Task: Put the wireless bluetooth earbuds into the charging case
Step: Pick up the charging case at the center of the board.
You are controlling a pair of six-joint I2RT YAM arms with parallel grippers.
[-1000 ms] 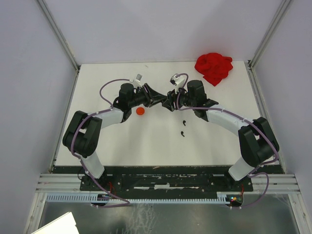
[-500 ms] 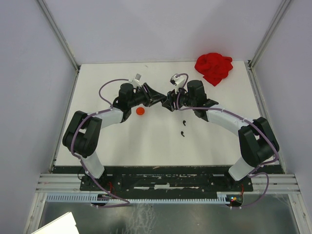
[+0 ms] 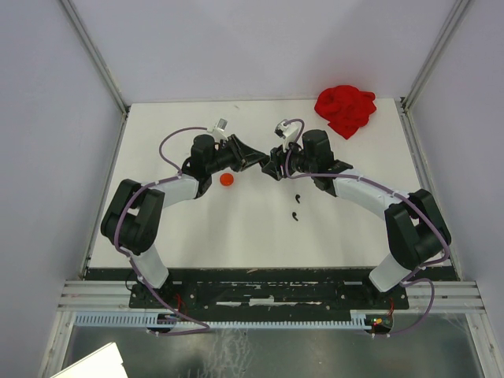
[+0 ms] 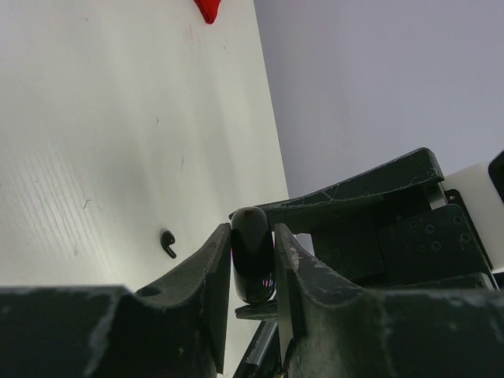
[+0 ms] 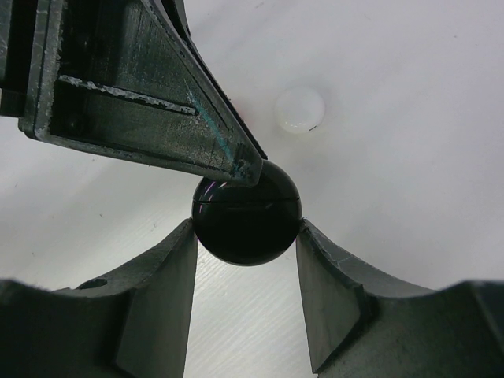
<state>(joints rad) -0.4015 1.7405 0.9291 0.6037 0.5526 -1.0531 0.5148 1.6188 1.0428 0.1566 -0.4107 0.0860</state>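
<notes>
1. Left of the case, a red disc (image 3: 227,179) lies near it on the surface (image 3: 173,228). Beyond it and a round white disc nearby, the surface runs bare to the left wall.
2. The left tool (image 4: 252,240) pinches the black case (image 5: 246,213) across its flat faces, with the case edge-on between the fingers.
3. The case looks glossy, round and hard, so probably slippery. Its seam reads as shut.
4. The right tool (image 5: 246,232) clamps the case across its width.
5. Right of the case, and nearer the arms, a black earbud (image 3: 297,197) and a second earbud (image 3: 295,216) lie loose, clear of both tools. They look tiny, light, stiff and smooth. Hold one by its bulb, not its thin tail, or it may flick out.
6. Far right of the case, a red cloth (image 3: 345,109) sits well apart. Bare surface around the earbuds leaves room to descend.
</notes>
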